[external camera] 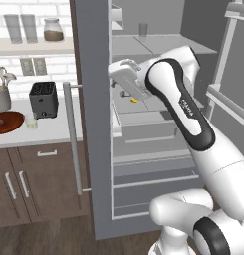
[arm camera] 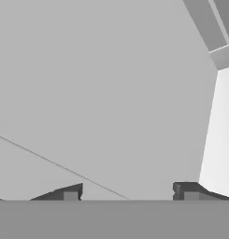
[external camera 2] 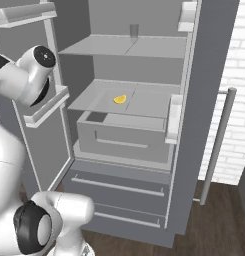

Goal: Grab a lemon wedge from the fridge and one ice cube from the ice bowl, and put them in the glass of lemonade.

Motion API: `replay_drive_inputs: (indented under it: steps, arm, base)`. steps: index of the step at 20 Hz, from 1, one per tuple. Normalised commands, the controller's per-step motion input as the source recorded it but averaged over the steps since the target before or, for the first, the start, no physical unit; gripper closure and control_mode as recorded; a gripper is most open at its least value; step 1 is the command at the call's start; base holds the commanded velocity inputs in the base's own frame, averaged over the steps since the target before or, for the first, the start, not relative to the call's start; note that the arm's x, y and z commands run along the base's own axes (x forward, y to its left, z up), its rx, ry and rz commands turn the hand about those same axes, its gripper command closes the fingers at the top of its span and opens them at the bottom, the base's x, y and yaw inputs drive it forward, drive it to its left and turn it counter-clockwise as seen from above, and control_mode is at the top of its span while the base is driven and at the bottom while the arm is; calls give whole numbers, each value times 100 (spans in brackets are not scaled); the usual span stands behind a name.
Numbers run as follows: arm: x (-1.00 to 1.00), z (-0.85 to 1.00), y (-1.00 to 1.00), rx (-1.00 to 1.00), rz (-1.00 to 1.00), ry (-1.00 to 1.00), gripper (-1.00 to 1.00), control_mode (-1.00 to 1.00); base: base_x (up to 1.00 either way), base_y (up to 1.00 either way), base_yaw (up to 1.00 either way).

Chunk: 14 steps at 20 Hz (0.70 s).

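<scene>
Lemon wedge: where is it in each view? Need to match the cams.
Left base view: lemon wedge on the middle fridge shelf, centre, just beside the white hand.
Right base view: lemon wedge left of centre on the same shelf.
Hand view: not in it.
Shared landmark: the grey drawer right under that shelf.

The left base view is looking forward from behind the arm's left at the open fridge and counter, the right base view is facing the same fridge shelves from the right, and the hand view is sitting close against a grey fridge surface.
</scene>
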Motion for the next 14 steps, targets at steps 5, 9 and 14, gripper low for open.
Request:
replay_drive_inputs:
  steps: [5, 9, 14]
  arm:
    - [1, 3, 39, -2, 0, 4, -100, -100]
    - [-4, 0, -28, -4, -3, 1, -100, -100]
    - [-7, 9, -85, 0, -14, -4, -100, -100]
  base:
    - [0, 0, 0]
    - [0, 0, 0]
    - [0, 0, 0]
